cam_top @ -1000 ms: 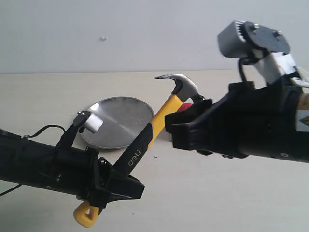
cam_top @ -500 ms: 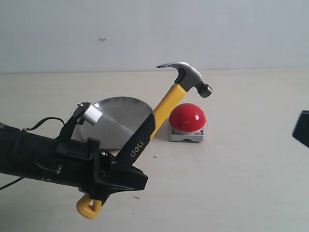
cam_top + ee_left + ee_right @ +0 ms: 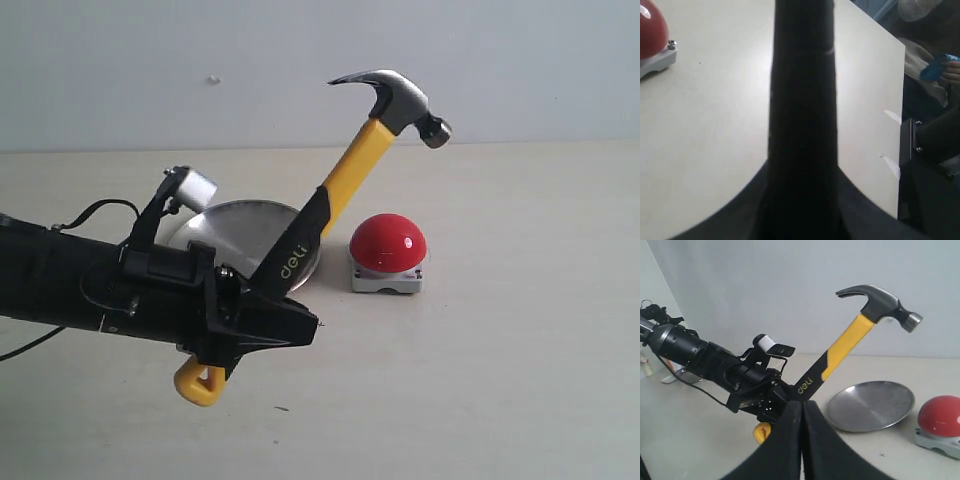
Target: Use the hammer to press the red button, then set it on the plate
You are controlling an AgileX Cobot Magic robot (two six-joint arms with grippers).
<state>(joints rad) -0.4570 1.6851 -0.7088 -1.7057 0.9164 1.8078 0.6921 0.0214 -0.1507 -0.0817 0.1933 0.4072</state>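
The left claw [image 3: 288, 322] is pinching the hammer [image 3: 350, 180] low down on the black part of its handle. The yellow loop at the end pokes out under the claw. The hammer leans up toward the red button [image 3: 388, 243], with its dark head high in the air. The head is above the button and does not touch it. The red button sits on the pale table [image 3: 500, 380] on its little grey base. The shiny plate [image 3: 235, 235] lies flat on the table just beside the button, partly hidden behind the handle and the black arm. The right claw [image 3: 801, 422] shows up only in its own camera. Its two black fingers are pressed tight together with nothing between them, and it faces the hammer, the plate and the button.
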